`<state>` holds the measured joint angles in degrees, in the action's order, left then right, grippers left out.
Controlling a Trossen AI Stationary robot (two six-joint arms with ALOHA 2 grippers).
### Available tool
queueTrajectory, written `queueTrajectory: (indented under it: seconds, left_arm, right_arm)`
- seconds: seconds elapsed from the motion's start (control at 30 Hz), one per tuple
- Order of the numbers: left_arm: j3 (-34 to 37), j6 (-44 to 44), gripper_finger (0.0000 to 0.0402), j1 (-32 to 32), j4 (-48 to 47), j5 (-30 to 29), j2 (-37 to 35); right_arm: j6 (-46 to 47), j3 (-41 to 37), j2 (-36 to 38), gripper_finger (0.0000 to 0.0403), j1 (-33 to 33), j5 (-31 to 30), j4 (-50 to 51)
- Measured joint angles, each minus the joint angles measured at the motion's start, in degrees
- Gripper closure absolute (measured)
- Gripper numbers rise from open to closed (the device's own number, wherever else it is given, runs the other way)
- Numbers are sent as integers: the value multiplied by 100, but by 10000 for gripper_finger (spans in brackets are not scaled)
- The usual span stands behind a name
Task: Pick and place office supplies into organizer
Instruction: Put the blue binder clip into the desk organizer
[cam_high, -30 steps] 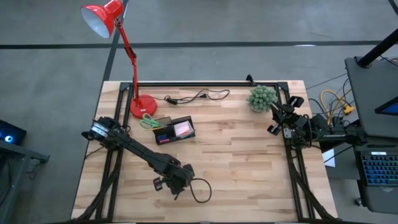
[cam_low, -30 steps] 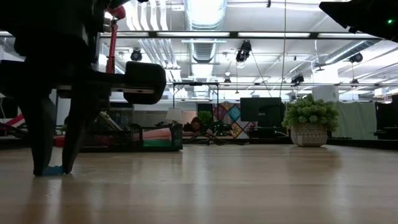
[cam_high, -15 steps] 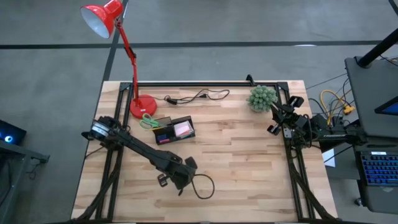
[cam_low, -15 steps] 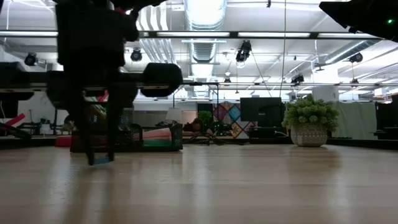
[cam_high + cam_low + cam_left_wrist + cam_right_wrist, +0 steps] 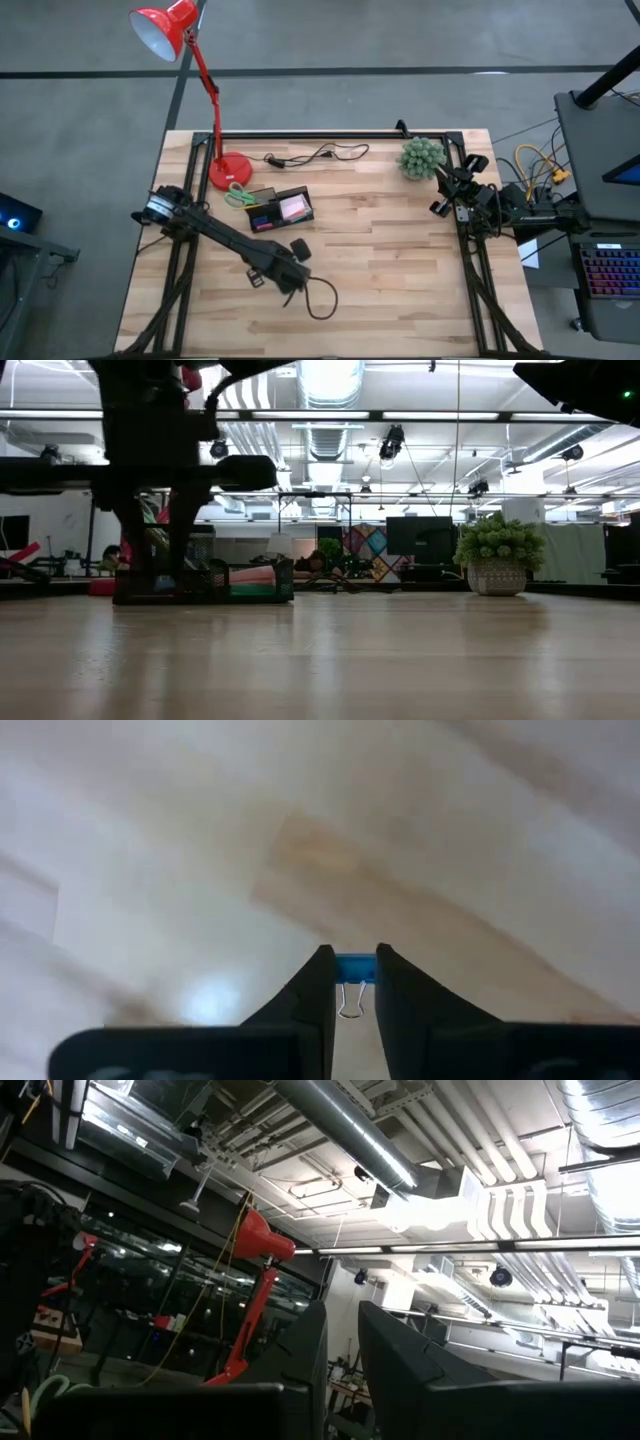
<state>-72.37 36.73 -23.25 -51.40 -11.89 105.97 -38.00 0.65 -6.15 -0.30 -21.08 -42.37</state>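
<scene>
Jaws of the left gripper (image 5: pixel 350 982) are clamping a blue binder clip (image 5: pixel 352 970); the organizer (image 5: pixel 280 209) is holding pink sticky notes (image 5: pixel 293 207).

A lab hall: exposed ceiling ducts (image 5: pixel 325 380), track lights, monitors (image 5: pixel 420 536).

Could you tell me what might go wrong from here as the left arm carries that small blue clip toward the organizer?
1. The left end effector pinches the blue binder clip only at its fingertips, so it could slip out on the way.
2. The organizer already holds a pink sticky-note pad and the green-handled scissors lie against it; a release off target could land the clip on the table.
</scene>
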Motion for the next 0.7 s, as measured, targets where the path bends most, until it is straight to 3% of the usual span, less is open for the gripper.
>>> queueTrajectory:
  seconds: [0.4, 0.7]
  left_arm:
    - [-36, -798, 376, 736, -1212, -388, -504]
    - [109, -793, 377, 1467, -1210, -473, -964]
  right_arm:
    - [42, 0, 2, 351, 2, 1, 0]
    - [42, 0, 2, 351, 2, 2, 0]
